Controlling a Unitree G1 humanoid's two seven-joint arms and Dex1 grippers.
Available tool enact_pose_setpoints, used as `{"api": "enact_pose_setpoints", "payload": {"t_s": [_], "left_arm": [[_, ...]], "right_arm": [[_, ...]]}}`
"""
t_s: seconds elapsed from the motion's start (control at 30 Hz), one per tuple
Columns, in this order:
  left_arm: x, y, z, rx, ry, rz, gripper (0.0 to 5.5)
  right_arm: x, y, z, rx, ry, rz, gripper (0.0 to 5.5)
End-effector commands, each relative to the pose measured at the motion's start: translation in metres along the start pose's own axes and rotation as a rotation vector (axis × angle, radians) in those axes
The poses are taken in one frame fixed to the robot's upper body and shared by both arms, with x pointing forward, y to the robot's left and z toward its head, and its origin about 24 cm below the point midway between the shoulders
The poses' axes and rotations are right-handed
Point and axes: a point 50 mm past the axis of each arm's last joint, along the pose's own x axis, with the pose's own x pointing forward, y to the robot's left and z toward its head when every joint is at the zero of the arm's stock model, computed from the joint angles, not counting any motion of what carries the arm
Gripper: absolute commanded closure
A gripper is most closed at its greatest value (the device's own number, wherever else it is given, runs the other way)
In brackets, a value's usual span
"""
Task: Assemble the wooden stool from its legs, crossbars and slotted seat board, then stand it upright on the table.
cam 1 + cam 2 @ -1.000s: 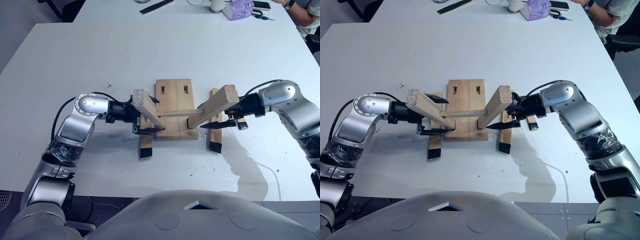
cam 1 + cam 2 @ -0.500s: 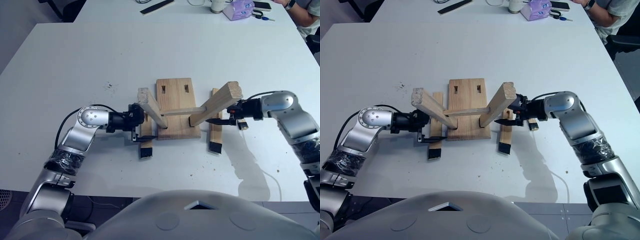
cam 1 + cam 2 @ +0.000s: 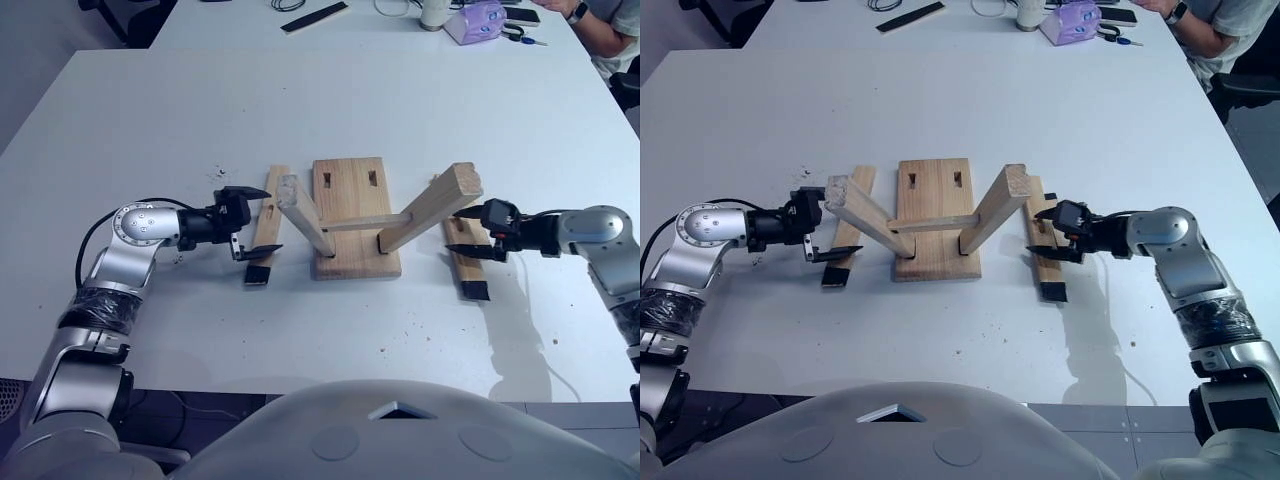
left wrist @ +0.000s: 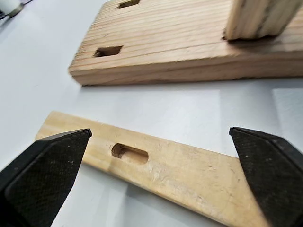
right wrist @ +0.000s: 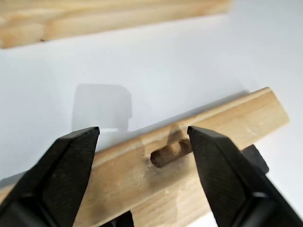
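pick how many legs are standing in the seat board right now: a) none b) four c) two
c: a left leg and a right leg stand in the seat board, joined by a crossbar; two loose legs lie flat on the table.

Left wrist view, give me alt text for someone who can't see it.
The open left gripper faces a pale flat wooden leg with an oval slot, lying on the white table. Beyond lies the thick slotted wooden seat board with a square leg standing in it.
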Motion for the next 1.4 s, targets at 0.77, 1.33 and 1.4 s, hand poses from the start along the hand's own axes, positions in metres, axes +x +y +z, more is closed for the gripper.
{"api": "enact_pose_setpoints", "payload": {"t_s": [0.77, 1.33, 1.4], "left_arm": [[0.031, -0.013, 0.082, -0.125, -0.243, -0.160, 0.10], [0.107, -0.057, 0.134, -0.107, -0.404, -0.345, 0.10], [0.116, -0.056, 0.139, -0.135, -0.420, -0.324, 0.10]], "right_arm": [[-0.006, 0.087, 0.040, -0.059, -0.075, 0.348, 2.07], [0.035, 0.023, 0.040, -0.028, -0.059, 0.076, 2.07], [0.041, 0.014, 0.042, -0.021, -0.068, 0.033, 2.07]]}}
